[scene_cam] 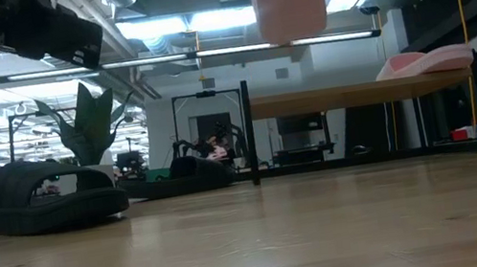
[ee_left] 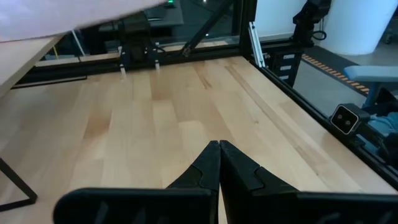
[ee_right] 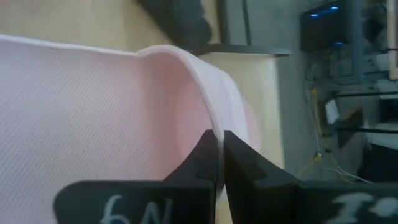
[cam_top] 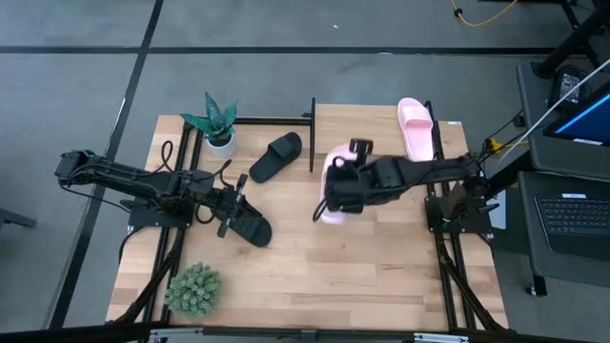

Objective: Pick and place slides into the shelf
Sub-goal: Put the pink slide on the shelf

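Foam of the pale pink slip-on slide [cam_top: 335, 187], judged light and soft, is pinched at its thin strap edge by the right tool [ee_right: 219, 167], lifted near the light-wood, black-posted shelf [cam_top: 367, 129].

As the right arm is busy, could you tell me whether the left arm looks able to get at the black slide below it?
Probably yes: the left claw is shut and empty well above the black slide, with nothing between them. The right claw holds a pink slide farther off.
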Motion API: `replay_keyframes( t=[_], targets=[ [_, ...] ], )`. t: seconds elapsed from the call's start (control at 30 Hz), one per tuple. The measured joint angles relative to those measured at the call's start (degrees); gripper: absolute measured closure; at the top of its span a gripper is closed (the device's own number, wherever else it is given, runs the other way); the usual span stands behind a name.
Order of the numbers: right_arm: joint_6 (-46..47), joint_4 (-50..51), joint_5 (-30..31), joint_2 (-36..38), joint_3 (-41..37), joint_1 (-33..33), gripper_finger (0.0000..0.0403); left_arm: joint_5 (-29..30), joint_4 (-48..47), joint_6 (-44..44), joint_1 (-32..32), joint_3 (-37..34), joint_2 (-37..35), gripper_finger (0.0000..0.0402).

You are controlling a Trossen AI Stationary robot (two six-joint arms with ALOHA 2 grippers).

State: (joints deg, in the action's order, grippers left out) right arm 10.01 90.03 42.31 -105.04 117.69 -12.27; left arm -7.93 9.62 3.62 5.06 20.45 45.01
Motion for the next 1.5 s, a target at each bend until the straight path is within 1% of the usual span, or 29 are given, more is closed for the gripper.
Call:
replay_keyframes(
  t=[0.33, 0.43, 0.5, 0.57, 0.67, 0.77, 0.83, 0.9, 1.0, 1.1, 1.33, 1.4, 1.5],
  targets=[
    [-6.66, 0.01, 2.0, 4.88, 0.0, 5.46, 0.0391, 3.7, -0.06, -0.07, 0.0, -0.01, 0.0, 0.0401],
    [-9.83, 0.01, 4.34, 5.85, 0.0, 7.17, 0.0391, 4.08, -0.06, -0.09, 0.0, 0.0, -0.02, 0.0401],
    [-11.82, 0.01, 4.77, 6.66, 0.0, 8.54, 0.0391, 4.1, -0.06, -0.16, 0.0, 0.0, 0.0, 0.0401],
    [-11.85, 0.0, 4.76, 7.4, -0.03, 10.09, 0.0391, 4.1, -0.06, -0.5, 0.0, -0.01, 0.0, 0.0401],
    [-11.36, -0.16, 4.24, 9.48, -2.09, 12.54, 0.0391, 4.12, -0.06, -0.53, 0.0, 0.0, -0.01, 0.0401],
    [-9.16, -1.07, 4.15, 12.93, -6.98, 14.76, 0.0391, 4.13, -0.06, -1.6, 0.0, 0.0, 0.0, 0.0401],
    [-8.94, -4.35, 4.03, 16.21, -12.38, 15.78, 0.0391, 4.34, -0.08, -1.88, 0.0, 0.0, 0.0, 0.0401],
    [-10.18, -10.17, 2.7, 20.27, -18.96, 16.46, 0.0391, 4.36, -0.07, -1.88, 0.0, 0.0, 0.0, 0.0401],
    [-14.69, -20.55, -1.98, 26.39, -28.46, 17.15, 0.0391, 4.42, 0.0, -1.89, 0.0, 0.0, 0.0, 0.0401],
    [-18.77, -27.64, -3.93, 31.9, -35.32, 18.01, 0.0391, 4.43, 0.0, -1.92, 0.0, -0.01, 0.0, 0.0401],
    [-22.87, -31.64, -3.08, 41.08, -44.94, 21.8, 0.0391, 4.55, 0.28, -2.01, 0.0, -0.01, 0.0, 0.0401],
    [-25.09, -34.46, -2.97, 43.03, -48.04, 22.66, 0.0391, 4.86, 0.42, -2.01, 0.0, 0.0, -0.02, 0.0401],
    [-28.58, -39.63, -3.0, 45.13, -52.37, 23.68, 0.0391, 6.95, 0.44, -2.03, 0.0, 0.0, 0.0, 0.0401]
  ],
)
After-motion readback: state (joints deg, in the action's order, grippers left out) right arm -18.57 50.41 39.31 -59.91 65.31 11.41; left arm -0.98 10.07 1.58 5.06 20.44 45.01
